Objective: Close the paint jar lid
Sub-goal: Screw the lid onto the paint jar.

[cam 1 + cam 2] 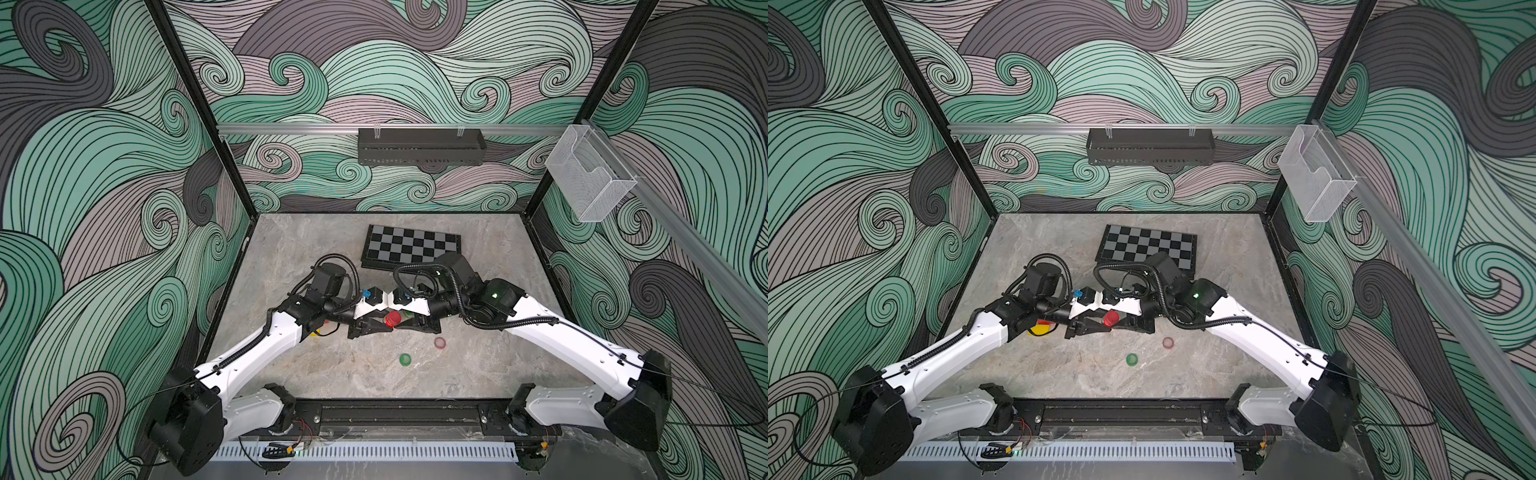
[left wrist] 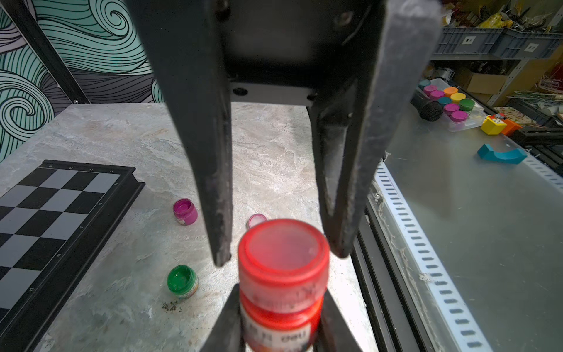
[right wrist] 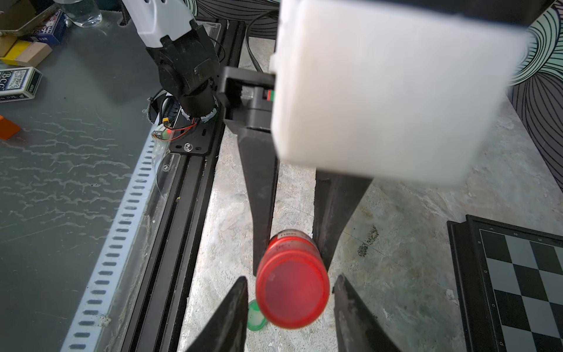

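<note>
Over the marble tabletop (image 1: 374, 374), mid-table, our left gripper (image 2: 280, 304) is clamped on the red paint jar (image 2: 278, 323); our right gripper (image 3: 292, 279) straddles its red lid (image 2: 283, 259), jaws apart. We should centre them, pinch evenly, then twist without tilting. The jar's long axis runs roughly vertical, lid upward (leaning slightly rightward, we judge).

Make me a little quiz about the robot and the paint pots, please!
1. True or false: a red lid sits on the red jar.
2. Which pincer grips the red jar's body? A) left pincer B) right pincer C) neither
3. What colours are the two open jars standing on the table?

Key
1: true.
2: A.
3: a green jar and a magenta jar.
</note>
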You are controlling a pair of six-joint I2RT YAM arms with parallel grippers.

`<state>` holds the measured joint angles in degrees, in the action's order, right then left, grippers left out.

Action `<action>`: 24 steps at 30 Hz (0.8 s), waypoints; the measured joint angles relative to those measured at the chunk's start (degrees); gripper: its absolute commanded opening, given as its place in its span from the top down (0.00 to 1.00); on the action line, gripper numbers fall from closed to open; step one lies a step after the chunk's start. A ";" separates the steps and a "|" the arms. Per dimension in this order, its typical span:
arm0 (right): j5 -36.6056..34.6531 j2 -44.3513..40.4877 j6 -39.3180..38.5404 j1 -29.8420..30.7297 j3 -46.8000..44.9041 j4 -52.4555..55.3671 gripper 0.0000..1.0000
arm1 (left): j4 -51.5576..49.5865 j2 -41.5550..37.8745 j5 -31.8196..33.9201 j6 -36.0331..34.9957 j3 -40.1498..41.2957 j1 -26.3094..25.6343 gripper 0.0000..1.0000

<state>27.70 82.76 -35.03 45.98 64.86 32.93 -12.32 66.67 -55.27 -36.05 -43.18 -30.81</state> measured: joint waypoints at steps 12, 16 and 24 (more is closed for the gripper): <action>-0.24 0.57 0.24 0.26 0.00 -0.24 0.52 | -0.68 0.37 -0.11 -0.63 0.00 0.00 0.72; -0.26 0.48 0.24 0.35 0.00 -0.57 0.57 | -1.01 0.61 -0.20 -0.66 -0.13 0.00 0.72; -0.24 0.46 0.44 0.39 0.00 -0.59 0.71 | -1.18 0.68 -0.24 -0.79 -0.22 0.00 0.72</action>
<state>27.46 83.22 -34.59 46.37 64.86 32.34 -13.50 67.35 -55.51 -36.84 -43.40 -30.81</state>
